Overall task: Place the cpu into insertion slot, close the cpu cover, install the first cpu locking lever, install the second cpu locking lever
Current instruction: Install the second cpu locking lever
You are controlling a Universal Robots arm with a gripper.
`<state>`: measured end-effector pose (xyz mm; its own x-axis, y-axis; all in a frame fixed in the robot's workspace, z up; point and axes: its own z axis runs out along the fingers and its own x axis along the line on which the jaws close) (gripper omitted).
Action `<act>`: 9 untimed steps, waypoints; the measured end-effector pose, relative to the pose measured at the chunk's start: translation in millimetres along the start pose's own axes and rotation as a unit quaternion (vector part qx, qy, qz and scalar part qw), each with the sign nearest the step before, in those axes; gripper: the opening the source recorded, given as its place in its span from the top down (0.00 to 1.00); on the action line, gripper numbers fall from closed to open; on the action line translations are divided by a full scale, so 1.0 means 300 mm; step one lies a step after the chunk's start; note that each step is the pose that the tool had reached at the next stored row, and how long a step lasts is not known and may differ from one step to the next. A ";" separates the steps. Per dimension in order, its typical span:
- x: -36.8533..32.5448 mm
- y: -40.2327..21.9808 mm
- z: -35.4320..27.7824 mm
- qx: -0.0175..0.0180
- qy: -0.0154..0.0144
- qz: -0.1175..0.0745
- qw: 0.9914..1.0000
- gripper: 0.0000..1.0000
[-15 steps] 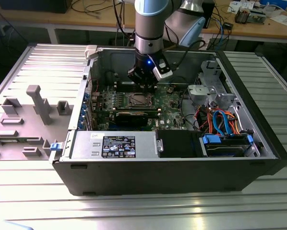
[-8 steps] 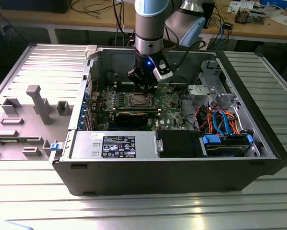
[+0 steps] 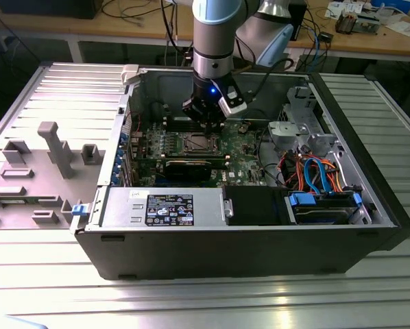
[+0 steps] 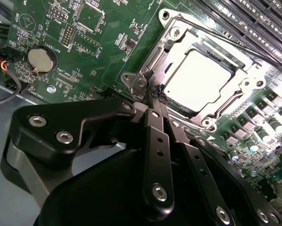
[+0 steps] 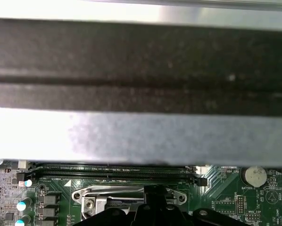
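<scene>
Exterior view: black gripper [image 3: 206,115] on the silver-and-blue robot arm [image 3: 215,41] hangs low inside the open dark-grey computer case [image 3: 369,199], just above the green motherboard [image 3: 243,147], at the square silver-rimmed insertion slot [image 3: 195,143]. In the second wrist view the gripper's fingers [image 4: 156,123] are pressed together, w/ the tips right at the corner of the socket, touching or almost touching a thin steel locking lever [image 4: 211,35]; I cannot tell if they really pinch it. As for progress: the small flat silver-grey cpu [image 4: 200,77] already lies in the slot, and the thin silver metal cpu cover [image 4: 244,87] w/ its big square window seems down flat around it, so steps 1 and 2 look done, approx. half of the task. The levers look like the step in hand; whether one is already hooked I cannot say. Contents of the case: the motherboard w/ a round silver coin battery [image 4: 40,59] and long black memory slots [image 5: 112,172] beside the socket, a long black expansion card [image 3: 191,166], a grey power supply box [image 3: 164,208] w/ a label, orange and blue cables [image 3: 315,171], and a blue-trimmed drive bay [image 3: 321,205]. Outside, on the exterior view's left, a grey plastic fixture tray [image 3: 27,185] sits on the ribbed metal table [image 3: 205,301].
</scene>
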<state>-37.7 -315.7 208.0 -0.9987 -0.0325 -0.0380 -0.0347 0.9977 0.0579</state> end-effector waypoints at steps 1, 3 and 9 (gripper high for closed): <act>0.000 -0.001 0.000 0.000 0.000 0.000 1.000 0.89; 0.000 -0.002 0.000 0.000 0.000 0.000 1.000 0.89; 0.000 -0.006 0.000 0.000 0.000 0.000 1.000 0.89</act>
<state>-37.6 -317.6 208.0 -0.9987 -0.0325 -0.0381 -0.0346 0.9977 0.0579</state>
